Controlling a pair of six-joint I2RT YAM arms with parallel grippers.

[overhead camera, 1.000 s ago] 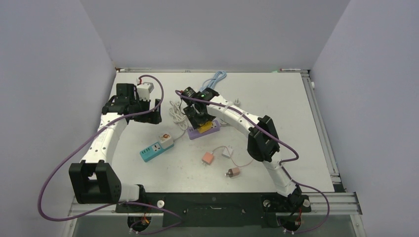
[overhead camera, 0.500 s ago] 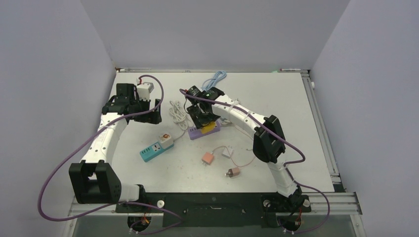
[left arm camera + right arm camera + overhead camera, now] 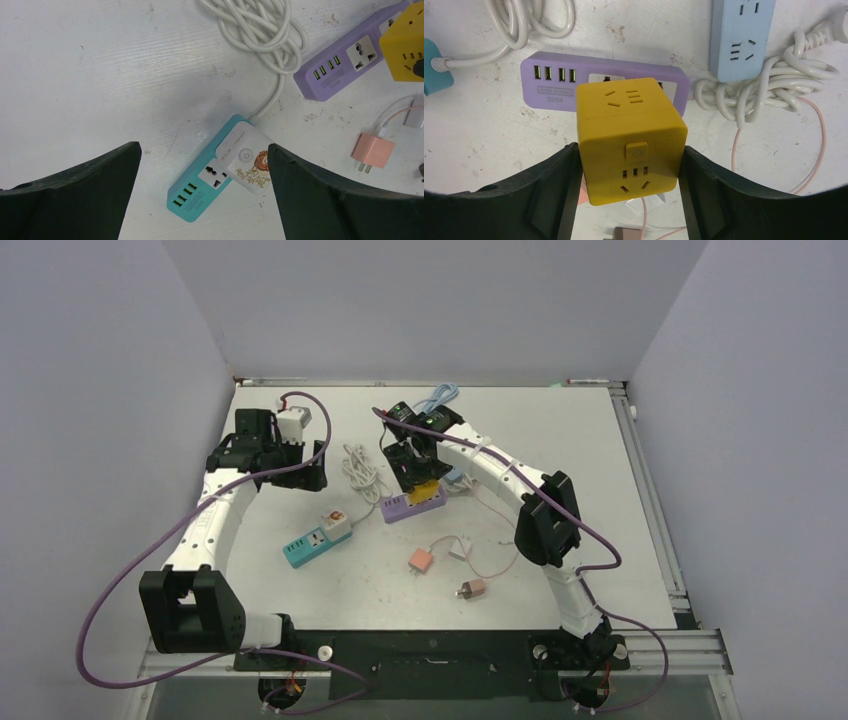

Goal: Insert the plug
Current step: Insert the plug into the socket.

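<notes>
Plug over the strip, not yet pushed in.
My right pincer (image 3: 629, 172) grips the yellow cube plug (image 3: 631, 135) just above the purple power strip (image 3: 555, 84) on the counter (image 3: 474, 140). I judge only the insertion remains. The left pincer (image 3: 204, 165) stands wide, holding nothing.

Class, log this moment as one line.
right gripper: shut on yellow cube adapter | over purple power strip | left gripper: open, empty | phase: aligning

yellow cube plug (image 3: 631, 125): matt plastic, smooth. purple strip (image 3: 554, 80): satin plastic. teal strip (image 3: 200, 195): smooth plastic. white cord (image 3: 252, 22): glossy rubbery sheath. bench (image 3: 90, 75): white painted surface, scuffed and grimy.
</notes>
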